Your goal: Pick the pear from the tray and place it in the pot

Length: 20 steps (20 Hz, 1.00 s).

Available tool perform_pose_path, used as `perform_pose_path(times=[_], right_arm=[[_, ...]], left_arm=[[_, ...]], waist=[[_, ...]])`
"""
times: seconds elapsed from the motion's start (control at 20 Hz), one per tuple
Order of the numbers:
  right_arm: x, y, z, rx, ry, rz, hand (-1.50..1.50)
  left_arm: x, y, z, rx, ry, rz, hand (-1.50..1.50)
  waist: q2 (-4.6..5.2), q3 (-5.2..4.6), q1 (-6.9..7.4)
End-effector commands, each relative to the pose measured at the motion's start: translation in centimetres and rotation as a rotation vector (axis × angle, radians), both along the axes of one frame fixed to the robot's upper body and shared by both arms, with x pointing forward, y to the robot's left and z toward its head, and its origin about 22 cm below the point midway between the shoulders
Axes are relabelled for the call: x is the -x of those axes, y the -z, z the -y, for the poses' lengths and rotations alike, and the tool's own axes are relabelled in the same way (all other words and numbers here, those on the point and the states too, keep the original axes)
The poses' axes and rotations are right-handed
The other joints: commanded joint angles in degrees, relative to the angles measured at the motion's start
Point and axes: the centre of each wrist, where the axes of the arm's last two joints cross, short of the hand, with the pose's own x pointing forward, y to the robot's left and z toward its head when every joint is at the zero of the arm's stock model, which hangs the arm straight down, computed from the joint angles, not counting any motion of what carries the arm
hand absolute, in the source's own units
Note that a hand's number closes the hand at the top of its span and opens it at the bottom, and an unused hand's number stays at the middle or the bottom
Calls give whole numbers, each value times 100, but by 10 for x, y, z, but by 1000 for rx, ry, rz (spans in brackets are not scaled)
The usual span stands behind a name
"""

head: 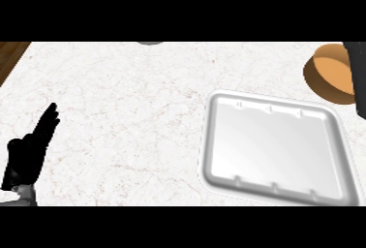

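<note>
Head view: looks steeply down on a pale marbled worktop (129, 111).
Left hand (27, 150): rests at the lower left edge, black fingers straight and pressed together, pointing up, holding nothing.
Tray (214, 145): white, with a raised rim, lying on the worktop at the lower right, well apart from the left hand; its flat inner surface is bare.
Pear: not visible anywhere, neither on the tray nor on the worktop.
Pot (325, 72): orange-brown and round, at the upper right just beyond the tray's far corner, partly cut off.
Dark forearm (358, 77): crosses in front of the pot along the right edge; the right hand itself does not show.
Grey object (150, 42): small, at the far top edge, too cropped to identify.
</note>
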Motion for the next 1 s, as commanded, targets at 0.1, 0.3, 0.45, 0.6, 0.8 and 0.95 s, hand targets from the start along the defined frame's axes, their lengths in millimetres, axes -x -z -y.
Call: perform_pose_path(times=[0.1,0.3,0.45,0.6,0.8,0.95], right_arm=[[-2,-15,53,-11,2,18,150],[-3,5,89,0,16,-17,150],[0,13,108,-3,20,-5,150],[8,30,134,-18,35,-42,150],[18,43,158,27,62,-118,150],[24,59,171,17,50,-139,150]], left_arm=[[17,1,-17,-9,8,-1,0],[-11,-5,-2,3,17,8,0],[-1,-4,4,7,32,-10,0],[-4,-6,13,-2,50,31,0],[-13,-13,7,11,43,34,0],[-13,-7,19,2,43,32,0]], waist=[[8,0,53],[70,4,108],[70,8,158],[120,13,220],[159,18,277],[169,24,277]])
